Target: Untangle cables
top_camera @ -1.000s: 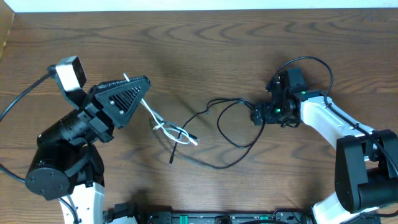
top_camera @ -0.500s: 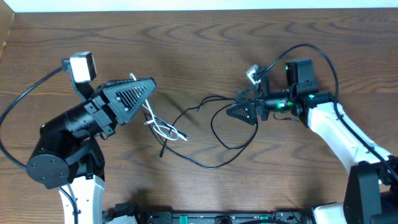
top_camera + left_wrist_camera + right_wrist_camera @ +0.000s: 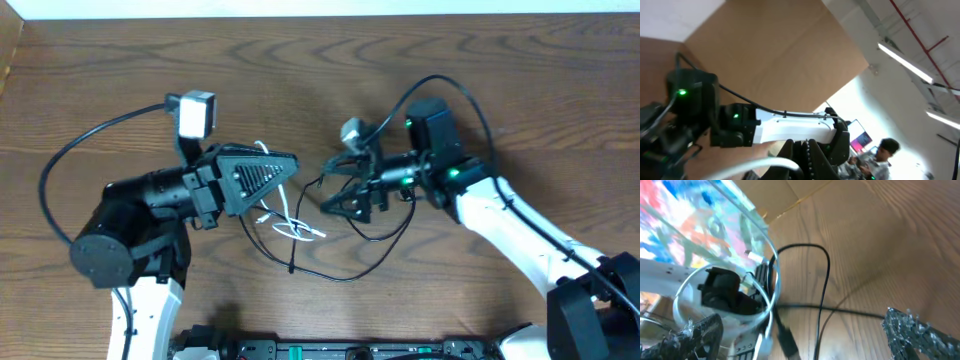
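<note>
Mid-worktop (image 3: 500,80), between both arms, the white cable (image 3: 290,225) hangs knotted with the black cables (image 3: 828,272). My left tool (image 3: 290,163) is clamped on the white cable's upper run. My right tool (image 3: 335,190) gapes wide, gripping nothing. The black loops cross just ahead of its fingers, nearer this arm.

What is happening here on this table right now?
Two robot arms work at a table. The left fingers are shut on the white cable, which hangs above the tabletop. The right fingers stand wide open beside the black cables, holding nothing. The white and black cables cross each other.
</note>
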Action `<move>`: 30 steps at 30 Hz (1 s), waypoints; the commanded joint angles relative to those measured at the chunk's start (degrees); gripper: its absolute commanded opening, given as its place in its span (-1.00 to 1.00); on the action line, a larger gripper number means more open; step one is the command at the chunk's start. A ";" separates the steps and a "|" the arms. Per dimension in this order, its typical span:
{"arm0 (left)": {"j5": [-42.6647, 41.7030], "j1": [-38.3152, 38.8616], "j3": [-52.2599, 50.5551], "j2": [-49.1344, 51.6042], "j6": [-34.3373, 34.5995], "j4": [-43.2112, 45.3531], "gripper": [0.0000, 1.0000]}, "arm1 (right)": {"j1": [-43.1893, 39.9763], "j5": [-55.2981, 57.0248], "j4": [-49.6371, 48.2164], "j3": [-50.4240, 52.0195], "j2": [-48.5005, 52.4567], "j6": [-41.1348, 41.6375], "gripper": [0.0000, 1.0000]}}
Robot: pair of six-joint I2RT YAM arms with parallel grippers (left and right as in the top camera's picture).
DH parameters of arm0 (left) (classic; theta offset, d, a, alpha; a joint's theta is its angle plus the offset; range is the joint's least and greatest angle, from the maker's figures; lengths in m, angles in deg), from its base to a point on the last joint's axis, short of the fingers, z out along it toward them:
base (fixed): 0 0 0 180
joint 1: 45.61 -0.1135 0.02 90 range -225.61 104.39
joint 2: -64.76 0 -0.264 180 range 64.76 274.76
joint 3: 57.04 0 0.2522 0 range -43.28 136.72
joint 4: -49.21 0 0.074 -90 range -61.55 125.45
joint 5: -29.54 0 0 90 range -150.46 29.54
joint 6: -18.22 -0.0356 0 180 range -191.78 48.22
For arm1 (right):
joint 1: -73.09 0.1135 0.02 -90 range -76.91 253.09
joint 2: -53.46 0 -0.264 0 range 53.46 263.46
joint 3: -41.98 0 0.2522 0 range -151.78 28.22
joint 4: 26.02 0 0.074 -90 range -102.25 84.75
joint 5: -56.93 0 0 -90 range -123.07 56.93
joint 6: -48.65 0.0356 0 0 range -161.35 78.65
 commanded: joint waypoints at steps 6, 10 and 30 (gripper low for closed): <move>-0.63 4.96 0.24 2.89 0.33 0.44 -0.85 | 6.69 16.22 1.79 -0.04 0.02 0.50 0.99; -0.22 5.95 0.24 3.76 0.31 0.46 -0.85 | 8.87 17.51 1.79 -0.02 0.37 -1.01 0.99; 1.53 5.99 0.26 3.34 6.12 0.50 -0.85 | 13.99 48.76 7.32 0.04 4.46 -4.83 0.98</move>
